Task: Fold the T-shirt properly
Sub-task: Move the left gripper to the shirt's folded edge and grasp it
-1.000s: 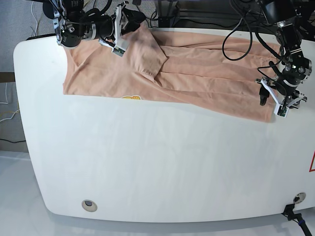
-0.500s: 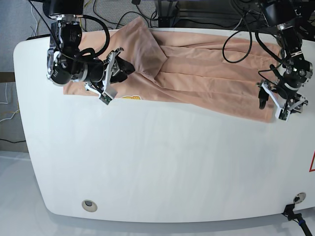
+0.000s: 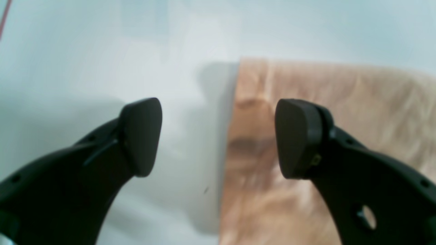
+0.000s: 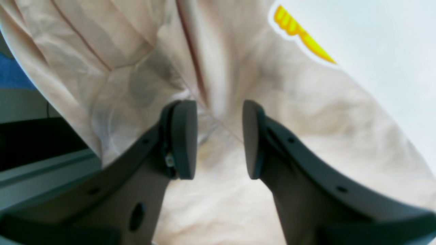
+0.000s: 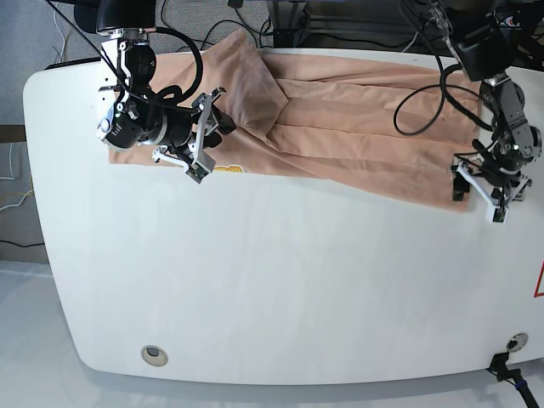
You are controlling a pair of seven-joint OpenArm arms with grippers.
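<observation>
White table (image 5: pixel 272 280) holds the T-shirt (image 5: pixel 340 127); left pincer (image 3: pixel 218 137) gapes.

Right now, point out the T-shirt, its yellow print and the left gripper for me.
T-shirt (image 5: pixel 340 127): base view, on the flat middle of the fabric.
yellow print (image 4: pixel 299 34): right wrist view, on the yellow strokes.
left gripper (image 3: pixel 218 136): left wrist view, midway between the open fingertips, over the shirt's edge.

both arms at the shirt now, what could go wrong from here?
1. The left gripper is open astride the T-shirt hem, one finger over bare table; closing could miss or catch only a sliver.
2. The right gripper has a raised fabric ridge between its pads; it may pinch extra layers and drag the fold.
3. The shirt's far edge seems to reach the table's back edge, so pulling may skew it.
</observation>
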